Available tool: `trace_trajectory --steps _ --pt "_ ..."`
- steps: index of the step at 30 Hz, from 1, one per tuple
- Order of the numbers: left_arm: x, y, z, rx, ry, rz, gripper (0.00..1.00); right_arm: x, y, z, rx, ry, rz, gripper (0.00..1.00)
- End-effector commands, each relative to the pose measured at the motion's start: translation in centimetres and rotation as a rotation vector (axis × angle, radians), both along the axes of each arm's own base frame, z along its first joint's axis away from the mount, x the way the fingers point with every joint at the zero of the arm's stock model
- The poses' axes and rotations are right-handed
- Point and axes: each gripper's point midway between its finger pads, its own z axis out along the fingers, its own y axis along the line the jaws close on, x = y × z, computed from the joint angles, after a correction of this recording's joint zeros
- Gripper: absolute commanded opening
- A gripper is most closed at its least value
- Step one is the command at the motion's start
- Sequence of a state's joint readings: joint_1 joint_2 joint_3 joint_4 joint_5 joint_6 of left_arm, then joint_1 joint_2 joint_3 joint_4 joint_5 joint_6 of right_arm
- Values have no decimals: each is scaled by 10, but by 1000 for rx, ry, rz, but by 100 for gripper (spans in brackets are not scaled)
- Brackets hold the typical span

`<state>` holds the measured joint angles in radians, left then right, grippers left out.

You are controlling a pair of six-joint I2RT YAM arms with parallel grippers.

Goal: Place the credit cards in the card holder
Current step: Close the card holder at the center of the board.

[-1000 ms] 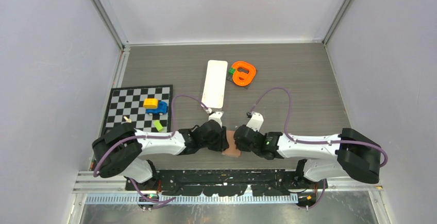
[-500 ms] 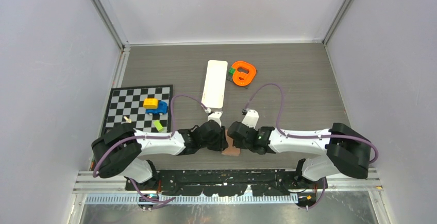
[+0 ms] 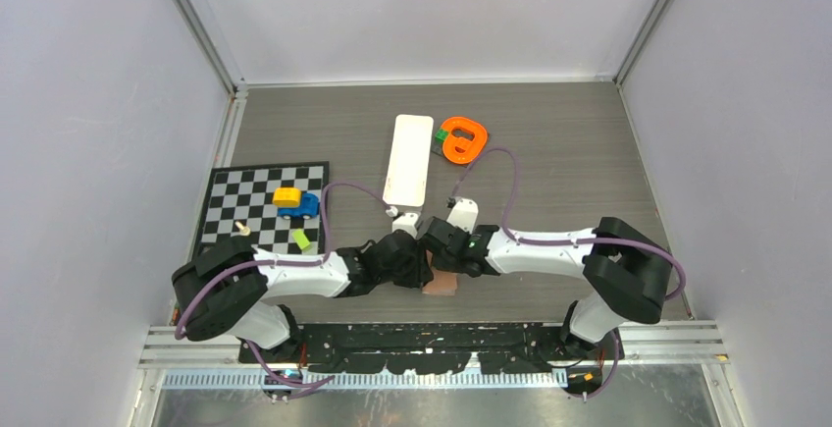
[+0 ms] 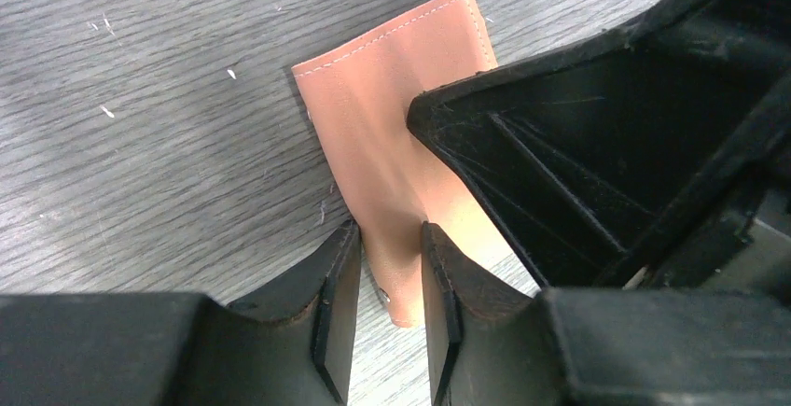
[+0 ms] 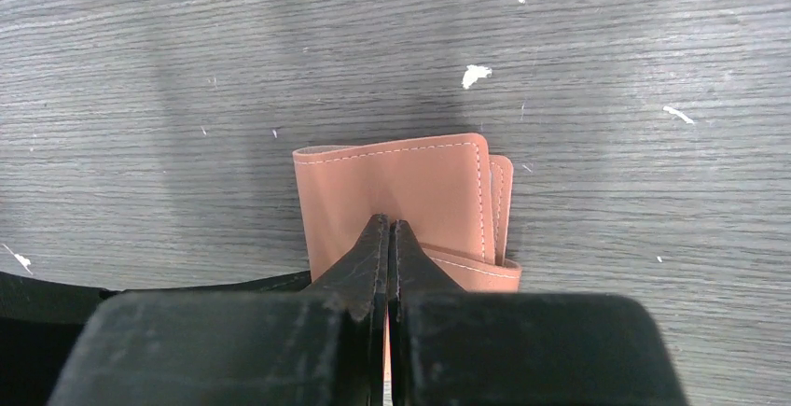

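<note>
Seemingly at the opening step: pinching the folded card holder [image 4: 392, 117], at the middle of the table's [image 3: 549, 152] near edge, in the left gripper [image 4: 389, 238], reaching in low from the left. Holding the right gripper [image 5: 387, 231], pressed together, at its top flap; next calls for prying that flap up.

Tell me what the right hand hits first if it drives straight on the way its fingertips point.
The card holder. The right hand, shut, points down onto its tan top flap, tips at or almost on the leather; contact is hard to judge. Only the table lies beyond.
</note>
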<state>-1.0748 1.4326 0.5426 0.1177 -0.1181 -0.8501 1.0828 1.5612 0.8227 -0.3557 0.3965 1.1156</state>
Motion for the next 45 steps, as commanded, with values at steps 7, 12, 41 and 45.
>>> trace_trajectory --steps 7,12,41,45 --pt "-10 10 -14 28 28 5 29 -41 -26 -40 -76 163 -5 0" --pt "-9 10 -13 21 27 17 29 -39 -28 -30 -24 127 -21 0" --pt "-13 -9 -9 -63 73 7 36 -41 -54 67 -130 -60 61 43" --pt "-12 -7 -9 -57 73 15 36 -38 -60 64 -214 -68 48 43"
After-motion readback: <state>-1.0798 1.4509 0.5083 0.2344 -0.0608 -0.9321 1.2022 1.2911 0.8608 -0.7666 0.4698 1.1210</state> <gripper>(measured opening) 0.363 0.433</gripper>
